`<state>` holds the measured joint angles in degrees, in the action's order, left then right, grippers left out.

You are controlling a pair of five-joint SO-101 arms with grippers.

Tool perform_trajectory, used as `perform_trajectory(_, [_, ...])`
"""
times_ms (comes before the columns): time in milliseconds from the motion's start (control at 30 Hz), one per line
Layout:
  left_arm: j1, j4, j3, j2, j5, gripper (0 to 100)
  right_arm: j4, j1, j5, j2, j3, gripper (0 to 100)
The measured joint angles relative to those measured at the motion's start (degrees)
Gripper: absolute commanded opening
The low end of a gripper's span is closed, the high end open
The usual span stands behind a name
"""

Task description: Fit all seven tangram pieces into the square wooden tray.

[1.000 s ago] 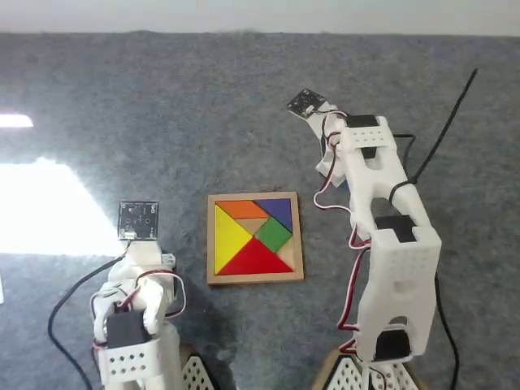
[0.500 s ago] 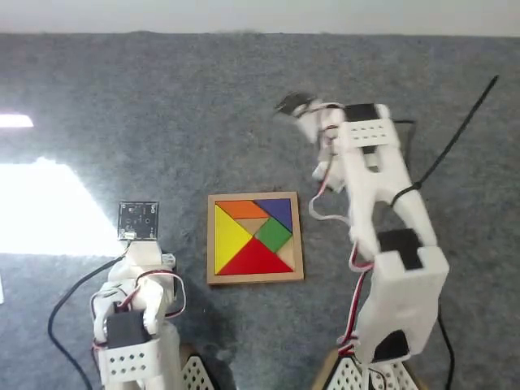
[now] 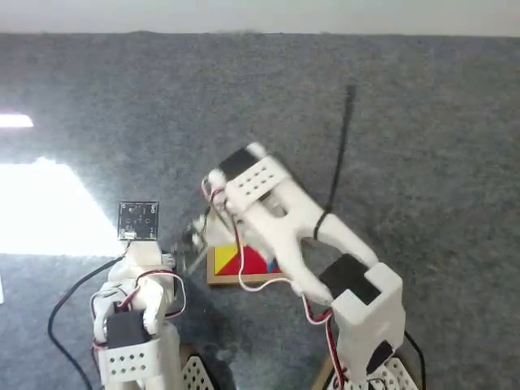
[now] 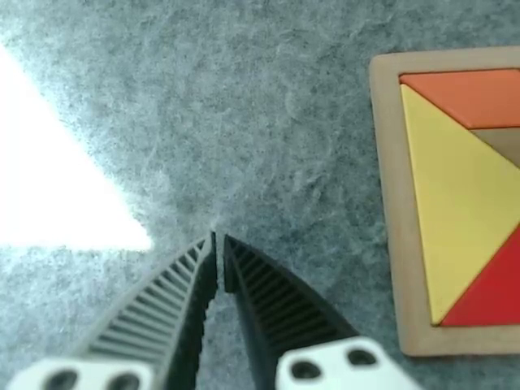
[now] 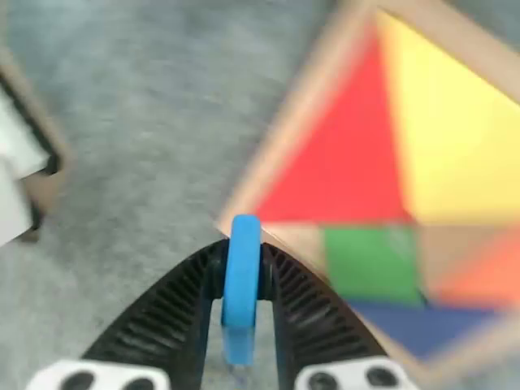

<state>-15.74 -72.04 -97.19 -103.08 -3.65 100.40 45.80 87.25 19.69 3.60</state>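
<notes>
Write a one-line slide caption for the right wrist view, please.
The right gripper, shut on a light blue tangram piece held edge-on, at a corner of the wooden tray beside the red triangle.

Tray [image 3: 244, 279] is mostly covered from above by the right arm [image 3: 284, 215] stretched across it. The gap beside its left edge is narrowed by the left arm [image 3: 138, 301] and the right end effector [image 5: 242, 242]. Open counter [image 3: 422, 146] is seen beyond and rightward.
</notes>
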Motion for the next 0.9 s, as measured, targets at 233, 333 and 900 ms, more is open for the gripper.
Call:
perform_trajectory(233, [0.0,0.0,0.0,0.0,0.0,1,0.0,0.53,4.57,-0.09,-1.93,0.9])
perform_trajectory(333, [0.0,0.0,0.0,0.0,0.0,1,0.0,0.53,6.24,-0.09,-1.93,1.1])
perform_trajectory(900, [0.0,0.0,0.0,0.0,0.0,1,-0.35,-2.9,22.24,0.09,-1.93,3.5])
